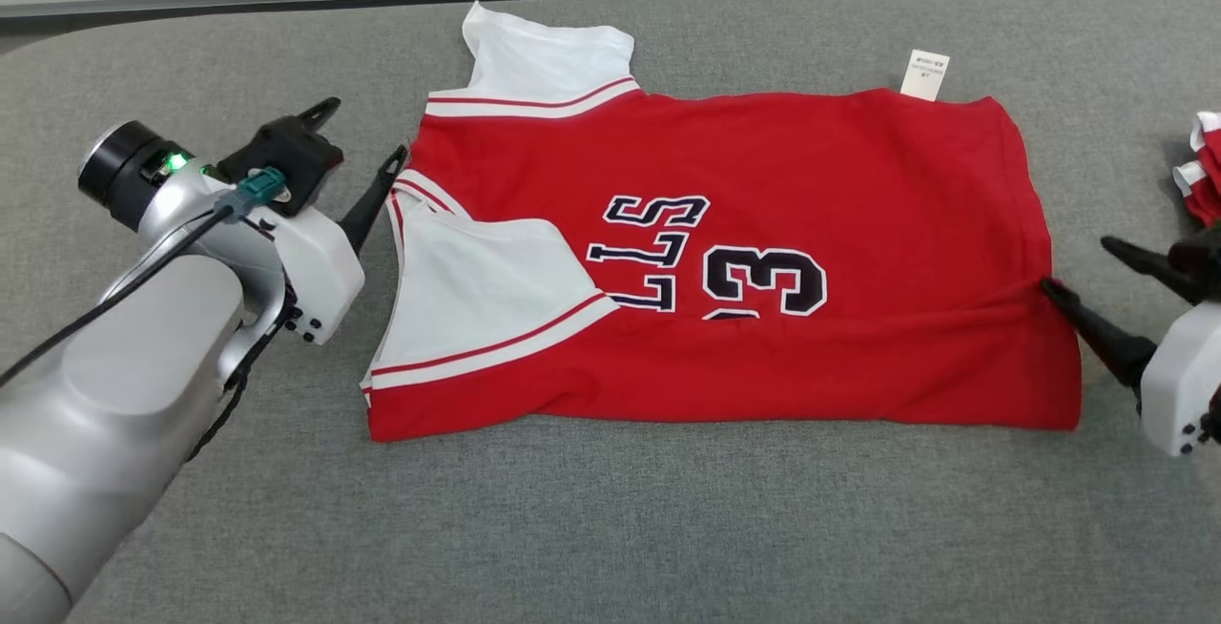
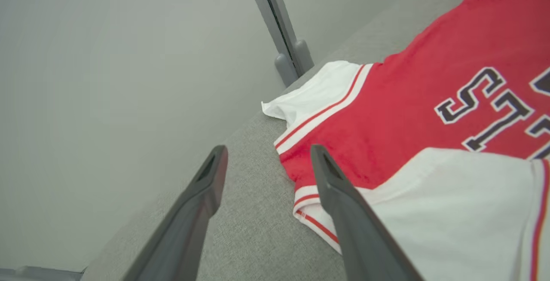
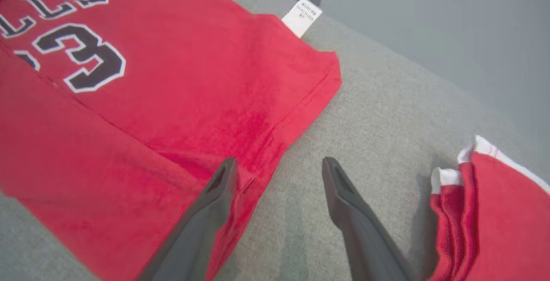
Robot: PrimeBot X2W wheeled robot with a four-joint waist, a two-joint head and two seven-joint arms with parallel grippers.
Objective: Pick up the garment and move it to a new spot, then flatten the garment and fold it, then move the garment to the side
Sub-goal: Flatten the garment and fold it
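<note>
In the head view, your garment (image 1: 725,261) lies flat on the grey worktop (image 1: 610,529) with its near edge turned up and one sleeve folded in, so I judge the folding half done, with further folds and the move aside left. The left tool (image 1: 362,133) stands wide beside the collar end, and the right tool (image 1: 1081,264) stands wide at the hem. In the left wrist view, the left tool (image 2: 268,152) is empty, one finger over the sleeve trim. In the right wrist view, the right tool (image 3: 279,165) is empty, one finger on the hem, with a second red bundle (image 3: 494,212) near.
</note>
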